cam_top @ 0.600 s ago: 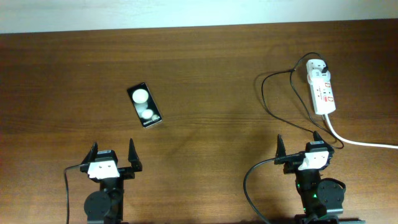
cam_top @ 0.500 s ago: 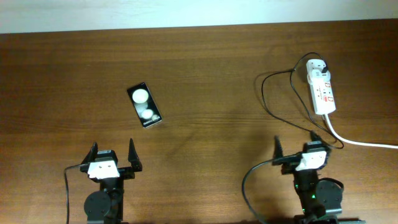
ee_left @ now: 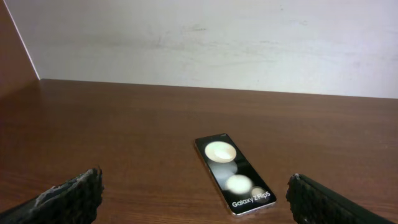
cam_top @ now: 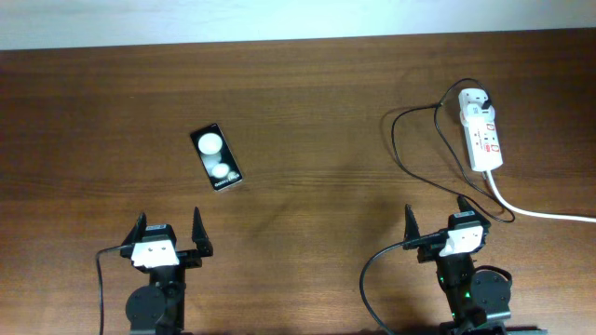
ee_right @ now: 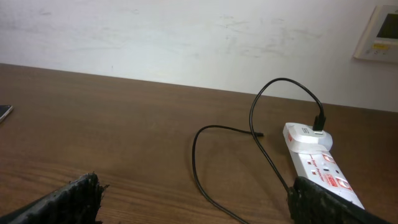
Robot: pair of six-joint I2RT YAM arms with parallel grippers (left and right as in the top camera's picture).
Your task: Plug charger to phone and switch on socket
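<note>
The phone [cam_top: 216,158] lies flat on the table's left half, a black slab with two white spots; in the left wrist view it [ee_left: 235,174] sits ahead of and between my fingers. The socket [cam_top: 481,135], a white power strip, lies at the far right and shows in the right wrist view [ee_right: 318,160]. The charger [cam_top: 395,140], a thin black cable, runs from the strip's far end in loops on the table, with its free tip [ee_right: 261,134] lying loose. My left gripper [cam_top: 169,228] is open and empty. My right gripper [cam_top: 435,219] is open and empty near the cable's loop.
The strip's thick white cord [cam_top: 540,214] runs off the right edge. A wall borders the table's far side. The bare wooden table [cam_top: 317,112] separates the phone from the cable.
My right gripper has shifted and turned slightly to the left. The left arm, phone, cable and power strip have not moved.
</note>
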